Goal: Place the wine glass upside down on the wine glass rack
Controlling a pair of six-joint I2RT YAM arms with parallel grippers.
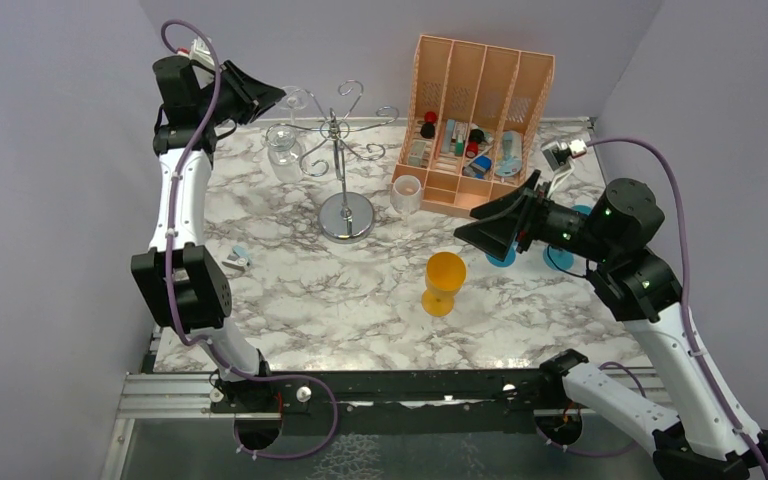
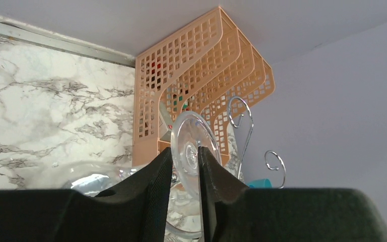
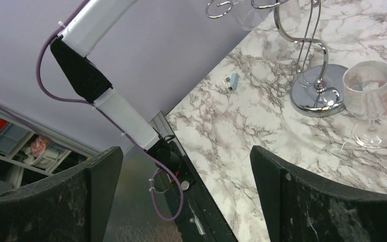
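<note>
The wine glass (image 1: 282,146) is clear and upside down, bowl hanging low, at the left arm of the silver wire rack (image 1: 343,150). My left gripper (image 1: 263,100) is opening at the edge of its round foot. In the left wrist view the foot (image 2: 194,143) stands on edge between my fingers, the gripper (image 2: 184,154) is slightly open, and the rack's scrolls (image 2: 242,113) are just behind. I cannot tell whether the glass rests on the rack. My right gripper (image 1: 480,228) is open and empty at mid-right; it shows open in the right wrist view (image 3: 186,156).
An orange slotted organiser (image 1: 480,110) with small items stands at the back right. An orange goblet (image 1: 444,282) stands mid-table. A second clear glass (image 1: 406,193) (image 3: 370,98) stands upright next to the rack's base (image 3: 315,93). A small blue item (image 1: 238,258) lies left.
</note>
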